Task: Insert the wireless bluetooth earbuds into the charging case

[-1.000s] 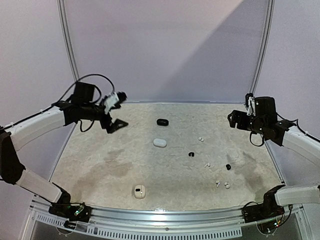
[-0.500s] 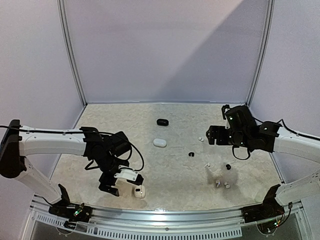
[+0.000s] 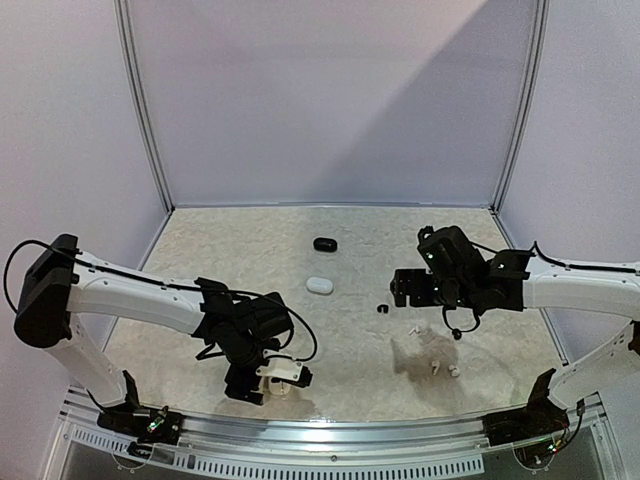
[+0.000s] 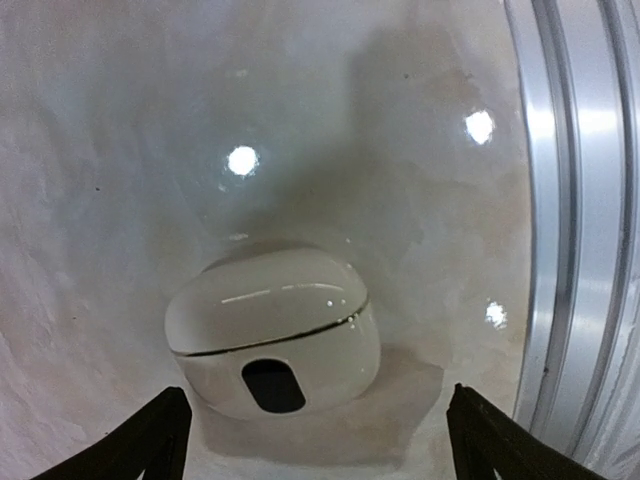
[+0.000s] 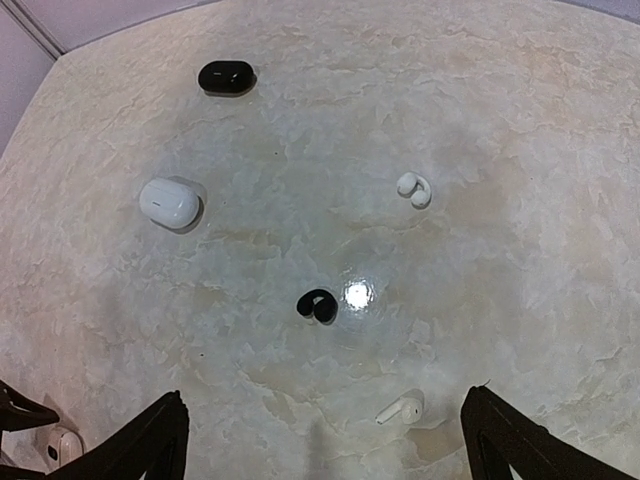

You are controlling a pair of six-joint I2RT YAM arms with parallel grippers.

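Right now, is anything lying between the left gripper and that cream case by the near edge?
Nothing. In the left wrist view, the open left gripper frames the cream case, with only bare tabletop between each finger and the case.

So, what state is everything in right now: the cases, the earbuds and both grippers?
cream case: lid shut, on the table.
white case: shut.
black case: looks shut.
earbuds: loose on the table, none cased.
left gripper: jaws open, at the cream case, not gripping.
right gripper: jaws open, empty.

Cream charging case: lid closed, dark oval on front. Black earbud, white earbuds: loose, scattered apart.
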